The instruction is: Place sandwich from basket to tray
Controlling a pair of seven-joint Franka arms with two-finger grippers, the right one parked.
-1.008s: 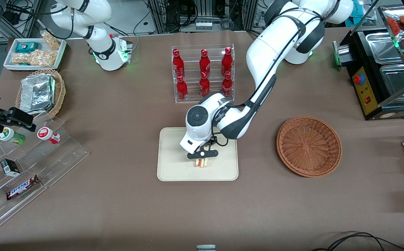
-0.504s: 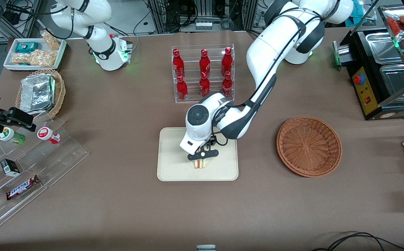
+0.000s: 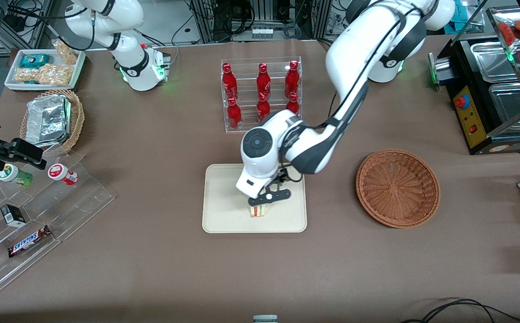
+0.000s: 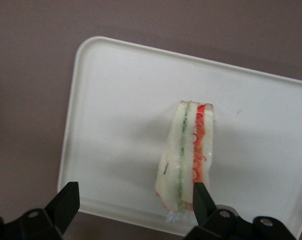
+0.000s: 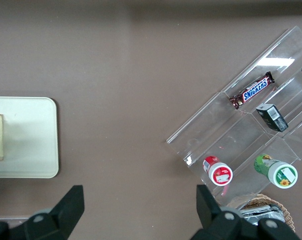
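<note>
The small triangular white-bread sandwich [image 4: 187, 160] is lying on the flat cream rectangular plastic tray [image 3: 224, 215], and the black two-finger gripper [image 4: 133, 200] is hovering above it, spread wide, apparently having delivered it from the round reddish-brown wicker basket [image 3: 398, 187].

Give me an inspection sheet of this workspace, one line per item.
Surface: brown table.
Sandwich: sandwich lies on the tray.
Basket: basket holds nothing, toward the working arm's end.
Clutter: bottle rack, foil container, snack tray, acrylic stand with Snickers bar.
Gripper: gripper open, above the sandwich, not touching.
Cables: one at the table edge.
Surroundings: black machine.
</note>
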